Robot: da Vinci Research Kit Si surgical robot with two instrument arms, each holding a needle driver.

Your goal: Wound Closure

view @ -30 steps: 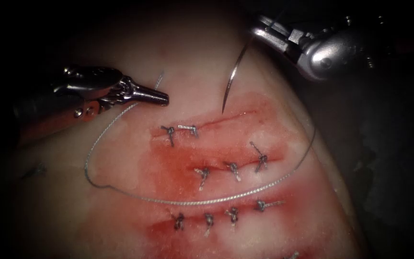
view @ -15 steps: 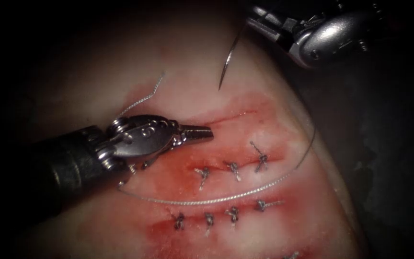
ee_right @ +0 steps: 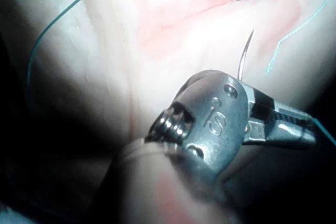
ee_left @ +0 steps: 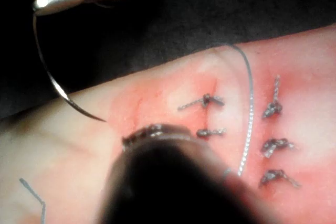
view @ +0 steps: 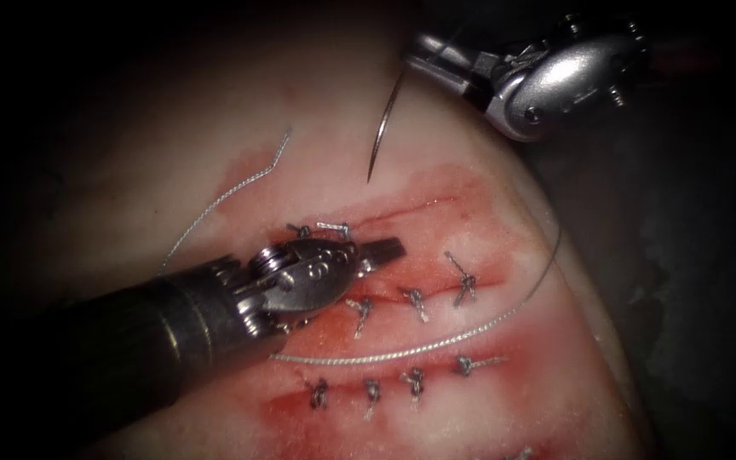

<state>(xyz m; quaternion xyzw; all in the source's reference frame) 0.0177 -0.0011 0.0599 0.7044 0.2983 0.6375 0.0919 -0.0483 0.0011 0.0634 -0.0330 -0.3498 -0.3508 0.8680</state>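
1. Tissue (view: 215,153): red fluid (view: 436,196) around the cut (view: 411,207), far edge dark.
2. Right tool (view: 423,64) clamped on needle (view: 382,123) near its thread end, tip clear above tissue.
3. Left tool (view: 382,250), jaws together, empty, over the cut; thread (view: 402,351) loops nearer.

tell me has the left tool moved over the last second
Yes. The left tool has moved rightward and down across the tissue, from left of the stitched cuts to beside the top cut's knots, jaws shut and empty.

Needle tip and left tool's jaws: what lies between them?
Endoscope view: bare tissue, then the cut's red edge. Needle is held by the right tool; left tool holds nothing.
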